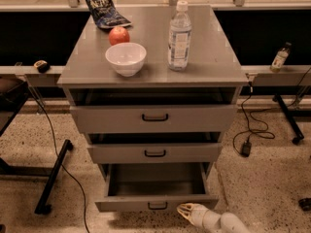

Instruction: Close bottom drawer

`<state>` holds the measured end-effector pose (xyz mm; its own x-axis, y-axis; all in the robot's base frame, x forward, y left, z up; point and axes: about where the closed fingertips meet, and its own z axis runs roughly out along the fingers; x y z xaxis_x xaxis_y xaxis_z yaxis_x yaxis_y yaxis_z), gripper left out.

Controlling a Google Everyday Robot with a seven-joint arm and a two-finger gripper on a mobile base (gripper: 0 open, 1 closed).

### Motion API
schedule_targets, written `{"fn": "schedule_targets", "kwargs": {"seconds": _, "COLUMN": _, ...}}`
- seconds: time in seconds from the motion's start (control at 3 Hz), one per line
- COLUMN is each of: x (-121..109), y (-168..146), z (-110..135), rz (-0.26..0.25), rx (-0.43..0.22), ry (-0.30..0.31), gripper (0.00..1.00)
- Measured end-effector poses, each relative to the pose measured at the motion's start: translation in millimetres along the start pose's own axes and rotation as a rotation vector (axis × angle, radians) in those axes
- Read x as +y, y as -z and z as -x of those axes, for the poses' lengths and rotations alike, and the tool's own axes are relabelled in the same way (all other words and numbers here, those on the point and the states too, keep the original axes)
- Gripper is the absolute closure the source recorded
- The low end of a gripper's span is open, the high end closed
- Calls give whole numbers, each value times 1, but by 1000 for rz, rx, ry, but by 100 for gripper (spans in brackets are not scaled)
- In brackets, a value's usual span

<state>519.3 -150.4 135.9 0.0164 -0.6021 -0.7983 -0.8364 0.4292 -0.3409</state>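
Note:
The bottom drawer (156, 203) of the grey three-drawer cabinet stands pulled far out, its deep grey box empty and its slim front carrying a small black handle (157, 206). My gripper (186, 210) is at the bottom edge of the view, just right of and slightly below that handle, close to the drawer front. Its pale fingers point left toward the drawer. My white arm runs off to the lower right.
The top drawer (154, 116) and middle drawer (154, 152) are slightly open. On the cabinet top stand a white bowl (126, 58), a red apple (119, 35), a water bottle (179, 37) and a chip bag (105, 10). Cables and black stand legs (54, 174) lie on the floor.

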Motion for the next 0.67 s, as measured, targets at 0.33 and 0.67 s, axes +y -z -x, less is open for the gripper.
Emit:
{"fn": "schedule_targets", "kwargs": {"seconds": 0.33, "x": -5, "y": -5, "z": 5, "rz": -17, "rx": -11, "ry": 5, "gripper": 100}}
{"fn": "schedule_targets", "kwargs": {"seconds": 0.67, "x": -6, "y": -10, "z": 8, "rz": -32, "rx": -18, "ry": 16, "gripper": 100}}
